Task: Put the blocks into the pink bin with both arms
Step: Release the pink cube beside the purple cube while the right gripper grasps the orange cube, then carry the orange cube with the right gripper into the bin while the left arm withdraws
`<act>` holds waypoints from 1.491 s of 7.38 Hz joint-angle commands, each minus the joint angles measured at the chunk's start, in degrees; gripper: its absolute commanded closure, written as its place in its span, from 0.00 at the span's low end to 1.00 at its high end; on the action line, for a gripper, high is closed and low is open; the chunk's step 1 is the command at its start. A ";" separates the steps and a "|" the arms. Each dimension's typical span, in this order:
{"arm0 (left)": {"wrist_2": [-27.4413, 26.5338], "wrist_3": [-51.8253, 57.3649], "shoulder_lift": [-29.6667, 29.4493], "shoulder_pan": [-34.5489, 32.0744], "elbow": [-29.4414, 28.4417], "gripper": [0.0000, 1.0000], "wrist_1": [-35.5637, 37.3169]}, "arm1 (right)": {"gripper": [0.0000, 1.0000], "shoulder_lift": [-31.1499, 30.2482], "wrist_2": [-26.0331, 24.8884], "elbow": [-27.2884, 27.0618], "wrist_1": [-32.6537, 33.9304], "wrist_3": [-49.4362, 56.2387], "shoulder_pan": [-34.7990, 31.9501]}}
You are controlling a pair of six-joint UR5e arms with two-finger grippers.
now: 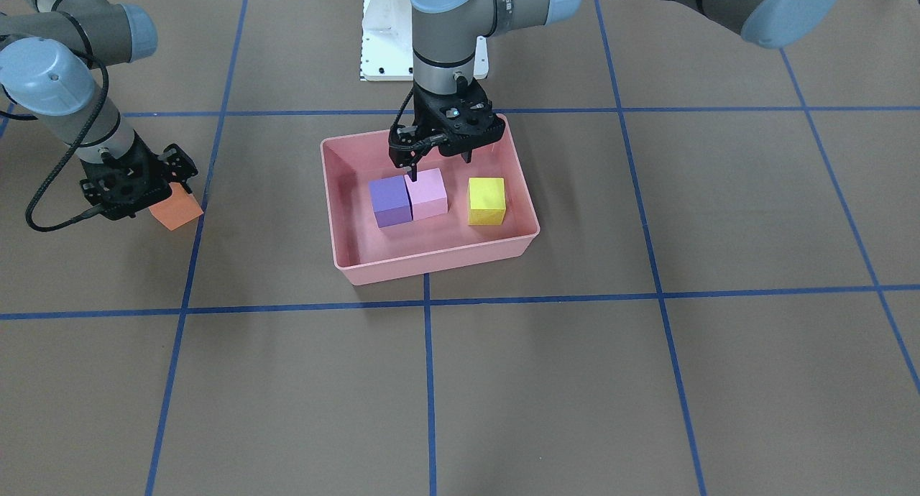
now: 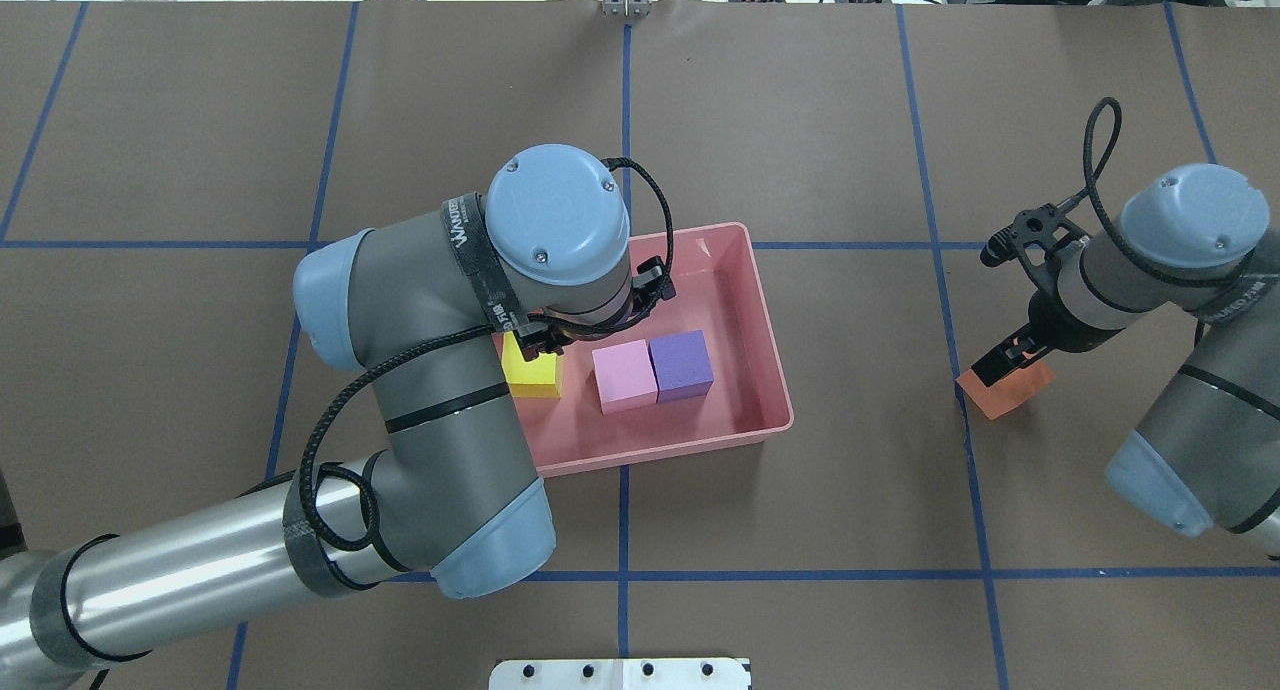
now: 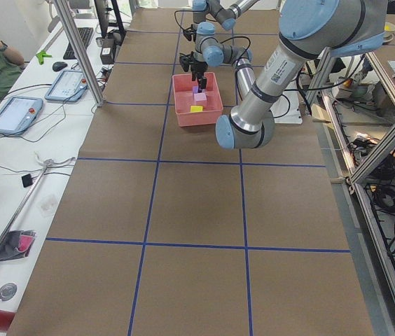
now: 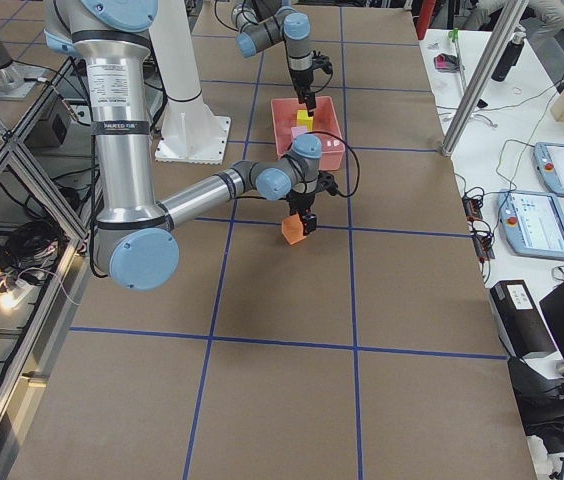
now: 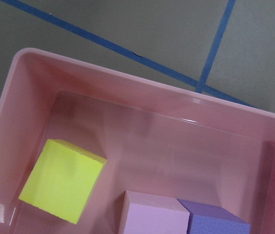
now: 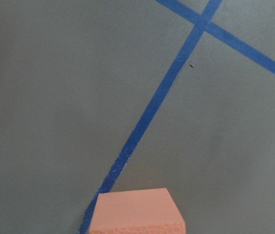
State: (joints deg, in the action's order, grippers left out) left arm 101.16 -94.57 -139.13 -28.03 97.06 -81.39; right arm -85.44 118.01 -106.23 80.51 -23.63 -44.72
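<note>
The pink bin (image 1: 431,266) sits mid-table and holds the purple block (image 1: 389,201), the light pink block (image 1: 428,193) touching it, and the yellow block (image 1: 486,200) standing apart. My left gripper (image 1: 442,164) hangs open and empty over the bin's robot-side half, just above the pink block. The left wrist view shows the bin wall (image 5: 152,97), the yellow block (image 5: 62,180), the pink block (image 5: 157,214) and the purple block (image 5: 215,222). My right gripper (image 1: 167,194) is open and empty just above the tilted orange block (image 1: 176,208), low over the table, well away from the bin (image 2: 765,300).
The white base pedestal (image 1: 388,43) stands just behind the bin on the robot's side. Blue tape lines (image 1: 428,381) cross the brown table. My left arm's elbow (image 2: 450,450) hangs over the bin's near-left corner in the overhead view.
</note>
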 commanded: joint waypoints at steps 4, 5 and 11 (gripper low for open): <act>0.00 0.00 0.09 -0.35 0.05 0.00 0.00 | 0.01 2.04 0.38 2.78 0.00 -0.18 0.86; 0.00 0.09 0.17 -0.44 0.06 0.00 0.00 | 0.10 2.04 1.51 2.95 0.00 -0.10 0.86; 0.44 5.95 1.05 -4.55 3.65 0.00 1.05 | 1.00 2.12 13.09 -2.13 0.88 -0.27 -11.23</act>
State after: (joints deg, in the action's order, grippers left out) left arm 101.41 -91.73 -138.67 -30.42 99.65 -80.98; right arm -83.55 126.94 -107.33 81.21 -23.83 -51.30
